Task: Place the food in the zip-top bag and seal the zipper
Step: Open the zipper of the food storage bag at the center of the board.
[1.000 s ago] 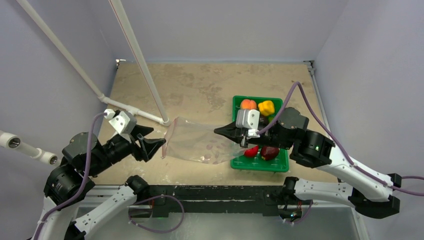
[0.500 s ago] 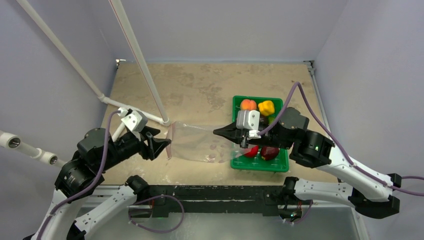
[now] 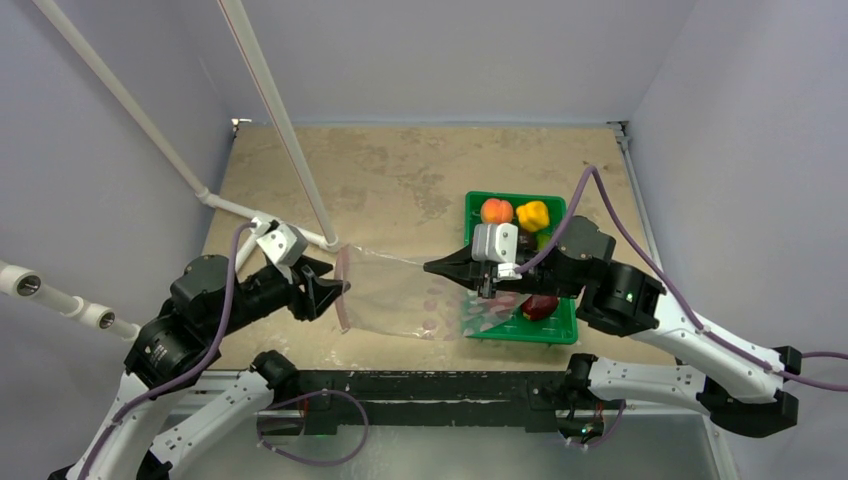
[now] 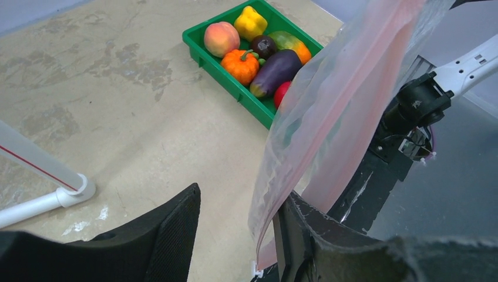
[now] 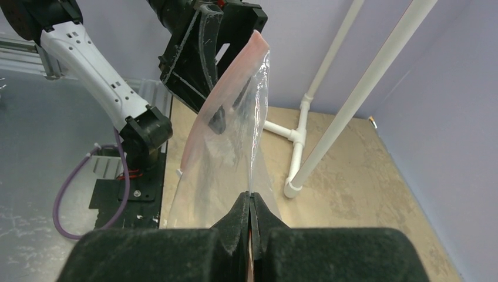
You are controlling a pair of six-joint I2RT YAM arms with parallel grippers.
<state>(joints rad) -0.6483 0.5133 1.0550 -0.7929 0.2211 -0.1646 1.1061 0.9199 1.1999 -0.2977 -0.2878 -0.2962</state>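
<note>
The clear zip-top bag (image 3: 395, 295) hangs stretched between both grippers, above the table. My right gripper (image 3: 432, 267) is shut on its far edge; in the right wrist view (image 5: 250, 197) the film (image 5: 226, 135) rises from the closed fingers. My left gripper (image 3: 335, 290) is open, and the pinkish zipper (image 3: 342, 290) stands between its fingers. In the left wrist view (image 4: 241, 194) the zipper (image 4: 298, 176) lies against the right finger. The food lies in the green tray (image 3: 560, 333): peach (image 4: 221, 38), yellow pepper (image 4: 250, 22), pumpkin (image 4: 241, 64), eggplant (image 4: 276, 69).
White PVC pipes (image 3: 290, 140) rise from the table's left side, with a foot (image 4: 70, 191) close to my left gripper. The tray sits at the right, partly under my right arm. The table's near edge and black frame (image 3: 420, 385) lie just below the bag.
My left arm has moved right to the bag's zipper edge. The bag has shifted right, and now overlaps the tray's near left corner. My right gripper stayed shut on it.
</note>
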